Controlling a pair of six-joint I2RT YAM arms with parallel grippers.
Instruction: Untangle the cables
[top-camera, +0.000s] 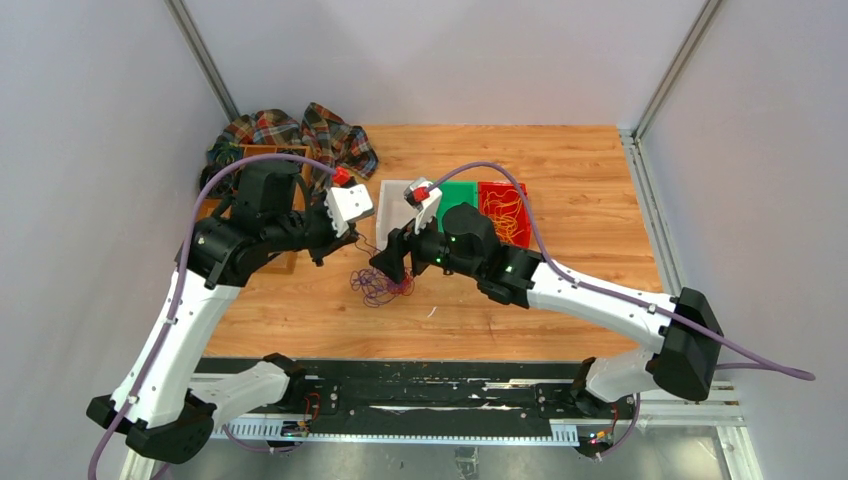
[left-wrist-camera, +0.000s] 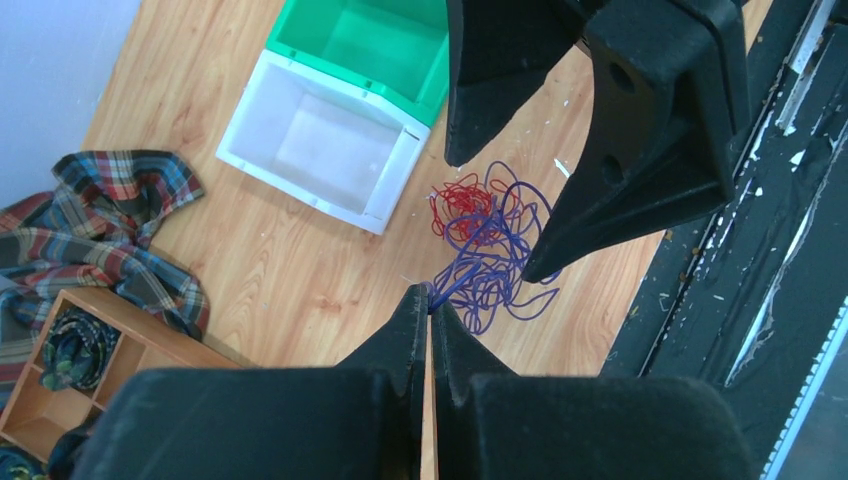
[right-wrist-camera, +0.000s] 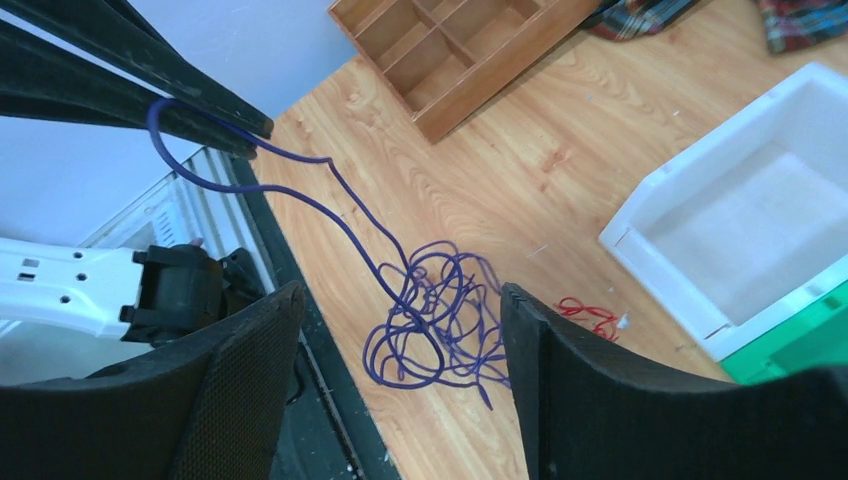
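A tangle of thin dark blue cable (top-camera: 376, 287) lies on the wooden table, with a small red cable (left-wrist-camera: 458, 205) knotted at its right side. My left gripper (left-wrist-camera: 430, 295) is shut on one blue strand and holds it up, so the strand hangs slack down to the tangle (left-wrist-camera: 500, 265). In the right wrist view the strand loops out of the left fingers (right-wrist-camera: 200, 100) down to the blue tangle (right-wrist-camera: 440, 325), and the red cable (right-wrist-camera: 585, 312) lies beside it. My right gripper (right-wrist-camera: 400, 295) is open and empty, its jaws hanging well above the tangle. Both grippers also show in the top view, the left (top-camera: 342, 240) and the right (top-camera: 398, 268).
A white bin (top-camera: 400, 208), a green bin (top-camera: 460, 195) and a red bin (top-camera: 505, 212) with yellow-orange cables stand behind the tangle. A wooden divided tray (left-wrist-camera: 95, 345) with dark coiled rolls and a plaid cloth (top-camera: 300, 135) are at the far left. The table's black front edge (top-camera: 400, 385) is close.
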